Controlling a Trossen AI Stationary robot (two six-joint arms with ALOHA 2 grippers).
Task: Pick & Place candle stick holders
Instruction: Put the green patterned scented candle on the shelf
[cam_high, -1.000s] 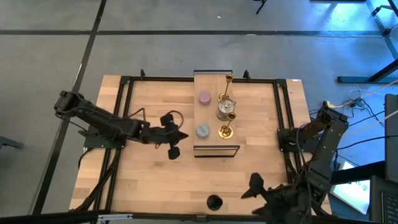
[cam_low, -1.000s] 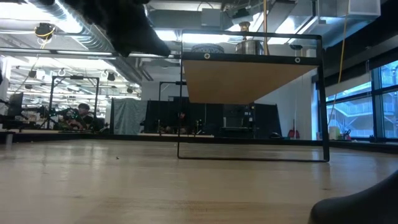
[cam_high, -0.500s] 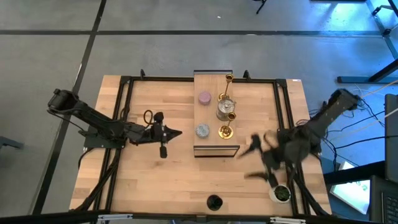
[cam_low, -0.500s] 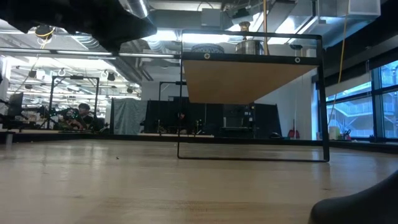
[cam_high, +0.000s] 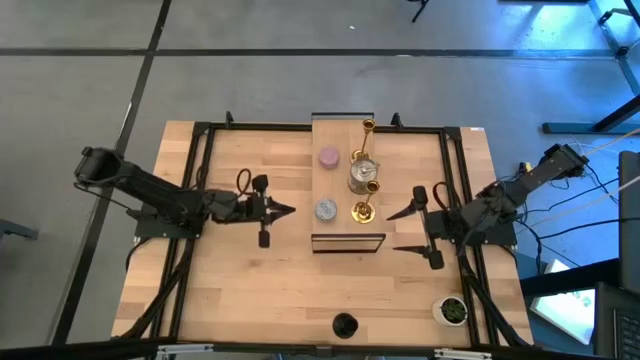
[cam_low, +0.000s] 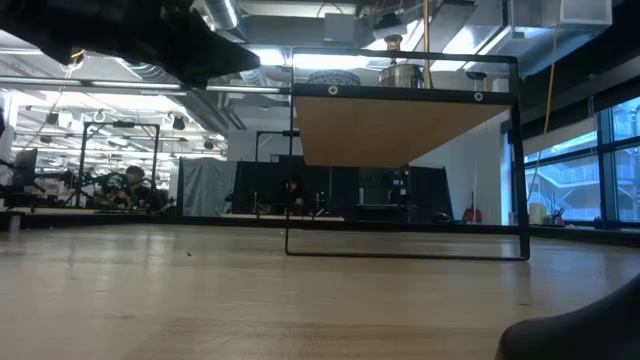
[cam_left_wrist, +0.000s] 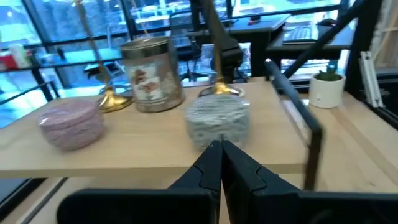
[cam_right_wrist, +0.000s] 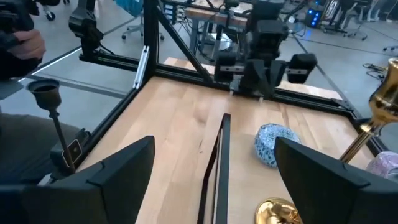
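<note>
Grey-blue holder (cam_high: 325, 210) — at 3 o'clock of left gripper (cam_high: 284, 210), fingers pressed together, nearer; right gripper (cam_high: 404, 231) spread wide.

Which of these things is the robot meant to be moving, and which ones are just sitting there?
For the job:
- tall gold holder
- short gold holder
- silver holder
- lilac-pink holder
- grey-blue holder
- black holder

Just sitting there:
- white pot with a green plant
- raised wooden shelf that five holders stand on
</note>
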